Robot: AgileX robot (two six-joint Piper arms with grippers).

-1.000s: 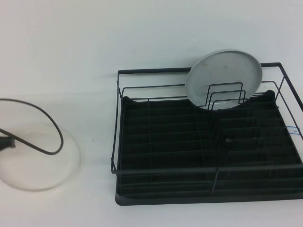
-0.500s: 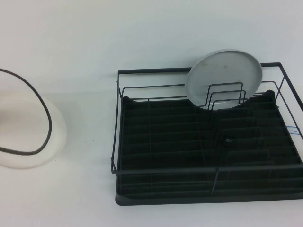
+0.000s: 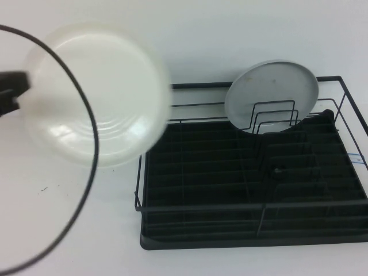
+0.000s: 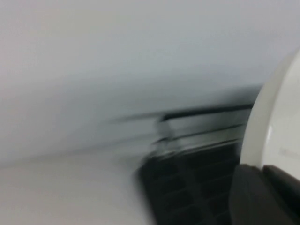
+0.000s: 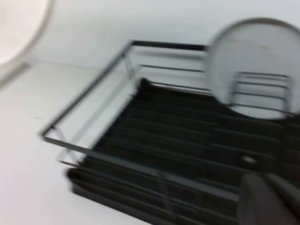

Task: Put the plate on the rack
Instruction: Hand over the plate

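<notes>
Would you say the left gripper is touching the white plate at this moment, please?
Touching. In the left wrist view, the left gripper overlaps the plate at its rim with no gap, carrying it above the table near the rack.

Glossy white plate [image 3: 98, 95], black wire rack [image 3: 253, 172], apparently matt grey plate [image 3: 271, 95].

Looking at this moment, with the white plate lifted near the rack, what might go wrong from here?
The left gripper, at the table's left, holds the plate by one edge only, so it could slip or swing. The plate overlaps the rack near its left rail and might clip it. The grey plate already fills a rear slot, so aiming there risks a knock. The right gripper hovers beside the rack.
</notes>
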